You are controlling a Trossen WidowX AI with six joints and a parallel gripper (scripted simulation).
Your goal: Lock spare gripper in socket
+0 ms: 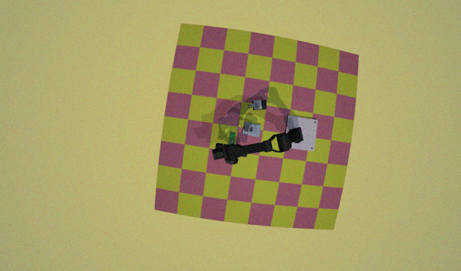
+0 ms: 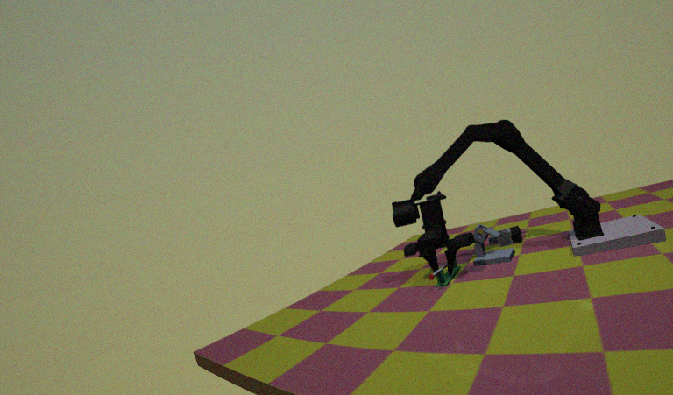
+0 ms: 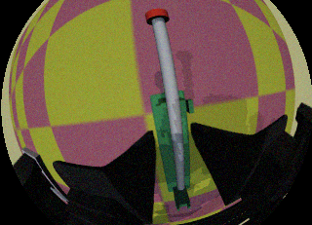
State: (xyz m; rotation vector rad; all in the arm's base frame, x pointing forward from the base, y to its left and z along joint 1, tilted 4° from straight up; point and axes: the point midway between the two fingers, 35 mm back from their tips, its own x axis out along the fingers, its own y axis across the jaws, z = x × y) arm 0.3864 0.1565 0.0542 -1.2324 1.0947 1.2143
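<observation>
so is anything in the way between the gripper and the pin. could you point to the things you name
nothing visible is: in the wrist view the pin point(image 2: 439, 271) point(image 3: 166, 64) runs along the gap between the gripper's point(image 2: 443, 271) point(image 3: 173, 128) open fingers, with space on both sides. the green rack point(image 1: 232, 134) point(image 2: 453, 273) point(image 3: 160, 113) sits under it, not between them

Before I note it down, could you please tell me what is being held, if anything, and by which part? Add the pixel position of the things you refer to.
Nothing: the open tool point(image 1: 232, 150) point(image 2: 443, 271) point(image 3: 172, 131) straddles the pin point(image 2: 439, 271) point(image 3: 168, 84), gaps both sides.

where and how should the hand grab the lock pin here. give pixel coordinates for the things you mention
Probably mid-shaft on the pin point(image 2: 439, 270) point(image 3: 168, 74), coming from above, one finger along each long side: the shaft is slim, straight and raised on the green holder point(image 2: 449, 278) point(image 3: 162, 132), its red head point(image 2: 430, 276) point(image 3: 157, 15) sticking out past one end.
</observation>
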